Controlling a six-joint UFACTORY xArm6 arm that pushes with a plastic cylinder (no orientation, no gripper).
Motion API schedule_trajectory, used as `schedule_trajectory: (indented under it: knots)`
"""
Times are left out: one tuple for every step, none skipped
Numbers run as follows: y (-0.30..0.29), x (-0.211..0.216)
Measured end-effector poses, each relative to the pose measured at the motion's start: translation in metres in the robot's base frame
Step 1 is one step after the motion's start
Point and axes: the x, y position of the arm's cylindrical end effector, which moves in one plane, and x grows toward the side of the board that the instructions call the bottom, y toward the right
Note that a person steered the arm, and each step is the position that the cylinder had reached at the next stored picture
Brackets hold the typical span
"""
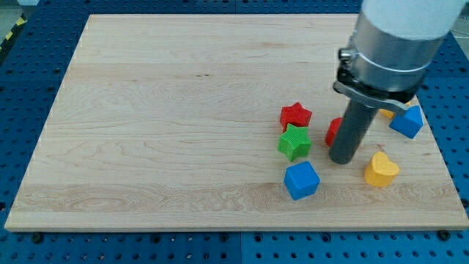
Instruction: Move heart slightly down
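Observation:
A yellow heart block (381,170) lies on the wooden board (161,132) near the view's lower right. My tip (341,159) is down on the board, to the left of the heart and slightly above it, with a small gap between them. A red block (333,132) sits just behind the rod and is mostly hidden by it.
A red star (296,115) and a green star (294,141) sit left of the tip. A blue cube (302,180) lies below them. A blue block (407,122) and a partly hidden yellow block (386,113) lie at the right edge.

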Motion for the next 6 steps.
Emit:
schedule_trajectory:
  knots:
    - [0.025,0.0]
    - [0.045,0.0]
    - [0.051,0.0]
    - [0.051,0.0]
    - [0.05,-0.003]
    - [0.05,-0.011]
